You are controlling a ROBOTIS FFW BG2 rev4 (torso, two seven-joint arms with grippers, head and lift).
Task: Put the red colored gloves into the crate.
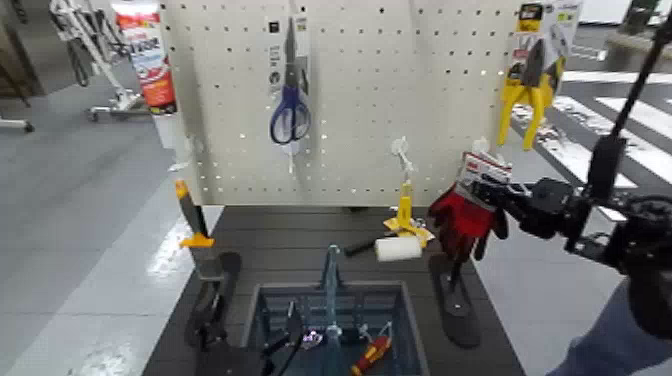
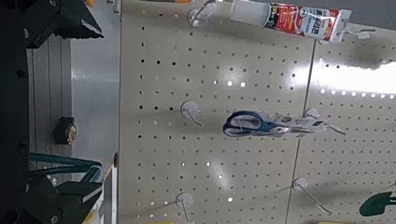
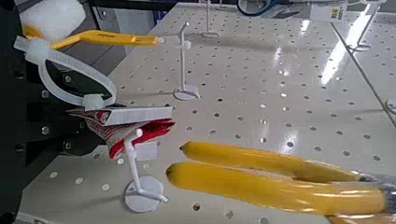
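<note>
My right gripper (image 1: pixel 483 188): fingers narrow, shut on the red work gloves (image 1: pixel 460 222) up at their header card (image 1: pixel 486 166). Gloves hang just below those fingers, glove fingertips pointing down, long axis roughly upright. Can't tell if the card is clear of the white peg hook (image 3: pixel 138 168) beside it. Slatted grey-blue basket (image 1: pixel 407 305): lower than the right fingers and off to their left, gloves outside it. Left gripper (image 2: pixel 91 114): fingers wide, nothing between them, near the basket's left side.

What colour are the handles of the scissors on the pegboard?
Blue, clearest in the head view.
</note>
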